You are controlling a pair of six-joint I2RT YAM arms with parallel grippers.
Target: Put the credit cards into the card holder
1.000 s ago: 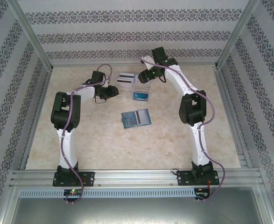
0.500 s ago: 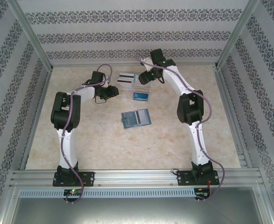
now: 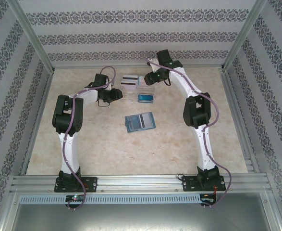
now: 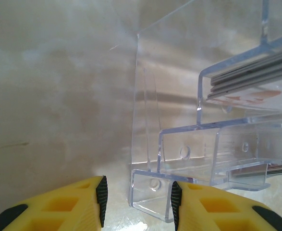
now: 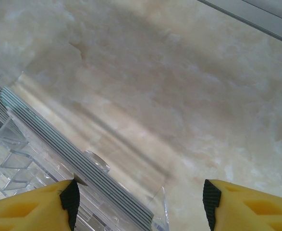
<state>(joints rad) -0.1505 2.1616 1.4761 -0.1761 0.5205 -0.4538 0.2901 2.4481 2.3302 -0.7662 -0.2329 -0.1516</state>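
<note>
1. Setting: robot test cell, of a laboratory type.
2. Enclosure: aluminium frame posts (image 3: 32, 41) carrying patterned wall panels (image 3: 141, 36) on three sides.
3. Work surface: marble-look tabletop (image 3: 107, 149), boxed in by the frame.
4. Fittings: left arm (image 3: 68, 134) and right arm (image 3: 203, 139), white and black, cabled, bolted to a slotted aluminium rail (image 3: 141, 182) at the near edge.

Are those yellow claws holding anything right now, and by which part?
Nothing clearly. The left gripper straddles the clear tray's corner, a gap on one side; the right gripper gapes beside the cards.
</note>
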